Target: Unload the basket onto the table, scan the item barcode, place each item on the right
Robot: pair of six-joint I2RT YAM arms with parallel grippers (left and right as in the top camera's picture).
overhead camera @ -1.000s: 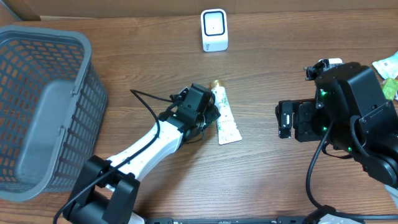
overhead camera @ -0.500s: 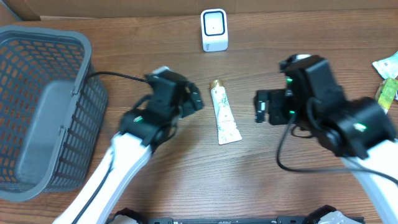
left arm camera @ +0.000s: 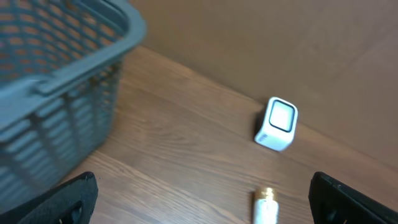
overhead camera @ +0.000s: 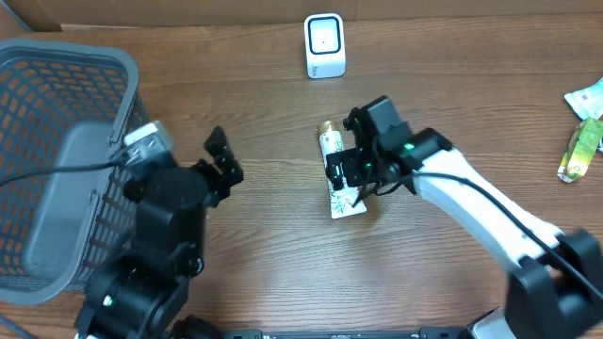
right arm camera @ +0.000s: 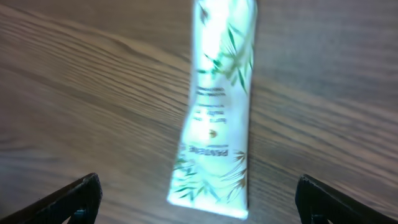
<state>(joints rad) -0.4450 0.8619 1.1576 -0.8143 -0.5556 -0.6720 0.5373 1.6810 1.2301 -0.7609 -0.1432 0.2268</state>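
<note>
Both of my grippers stand wide open and hold nothing. My right gripper (overhead camera: 344,171) hangs right over the tube (overhead camera: 347,204). In its wrist view the two fingertips sit low at either edge of the frame, with the tube (right arm camera: 217,112) lying between them and clear of both (the picture is blurred, so I cannot read the print). My left gripper (overhead camera: 223,158) is off to the left, near the basket (overhead camera: 66,49) and well apart from the tube, touching nothing.

Counting: one tube, white with green leaves and a gold cap, lying flat with the cap toward the scanner (overhead camera: 325,44). One scanner, small and white, stands upright at the far side of the table. One grey mesh basket sits at the left. One green-and-white pack and a small green bottle lie at the far right edge.

Everything rests on a brown wood-grain table (overhead camera: 254,254). Behind it, my left wrist view shows a plain cardboard-brown wall (left arm camera: 249,37).
</note>
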